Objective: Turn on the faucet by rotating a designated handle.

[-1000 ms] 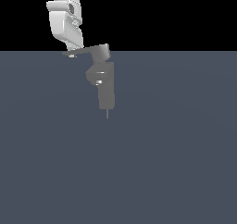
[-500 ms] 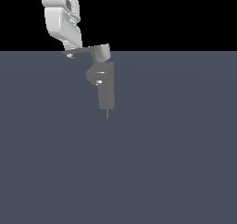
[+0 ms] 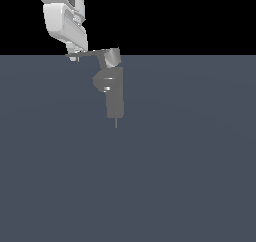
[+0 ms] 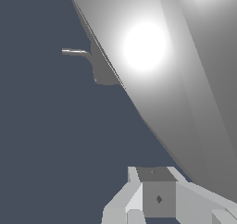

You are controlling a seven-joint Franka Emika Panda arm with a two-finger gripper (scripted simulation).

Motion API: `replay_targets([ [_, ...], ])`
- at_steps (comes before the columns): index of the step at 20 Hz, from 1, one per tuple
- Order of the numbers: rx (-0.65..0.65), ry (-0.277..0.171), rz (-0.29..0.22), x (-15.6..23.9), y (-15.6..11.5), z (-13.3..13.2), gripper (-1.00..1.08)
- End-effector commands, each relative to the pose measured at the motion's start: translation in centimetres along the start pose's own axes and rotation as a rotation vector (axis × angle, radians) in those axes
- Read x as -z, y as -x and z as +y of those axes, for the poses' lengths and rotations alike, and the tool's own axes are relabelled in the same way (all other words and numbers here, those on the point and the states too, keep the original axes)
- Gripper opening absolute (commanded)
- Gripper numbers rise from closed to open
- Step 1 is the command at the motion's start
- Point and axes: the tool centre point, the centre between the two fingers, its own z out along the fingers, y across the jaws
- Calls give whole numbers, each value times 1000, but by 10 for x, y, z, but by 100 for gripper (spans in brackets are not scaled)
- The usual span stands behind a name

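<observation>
I am looking at a smooth, flat render: a dark slate-blue floor (image 3: 180,176) filling the lower three quarters of the exterior view, with a plain black band above it. Near the upper left of that frame the faucet (image 3: 115,93) is standing, a small grey metallic block with an upright rectangular body, a rounded bulge on the exterior view's left side and a cubic cap on top. A thin pin is sticking down from its base. The handle (image 3: 89,53), a thin flat grey bar, is reaching out sideways from the cap toward the exterior view's left.

My gripper (image 3: 74,57), glossy white and boxy, is hanging at the far tip of the handle, right at the horizon line. I cannot tell whether my fingers are wide, narrow or closed on the bar; they are too small and merge with it.

Compared with half a second ago, my arm is sitting slightly further toward the exterior view's left, and the handle and its cap have turned slightly.

In the wrist view a broad grey surface with a bright glare spot is filling the upper right, too close to identify. My pale finger (image 4: 157,197) is cut off by the bottom edge.
</observation>
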Motion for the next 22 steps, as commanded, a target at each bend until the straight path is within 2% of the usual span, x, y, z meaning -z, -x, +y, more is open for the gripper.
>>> replay_targets([
  [1,5,3,0,1,3,9,-100],
  [9,5,3,0,1,4,27,-100],
  [10,-1,6,5,-3,0,23,-100],
  [22,1,6,4,-2,-22,49,-100],
])
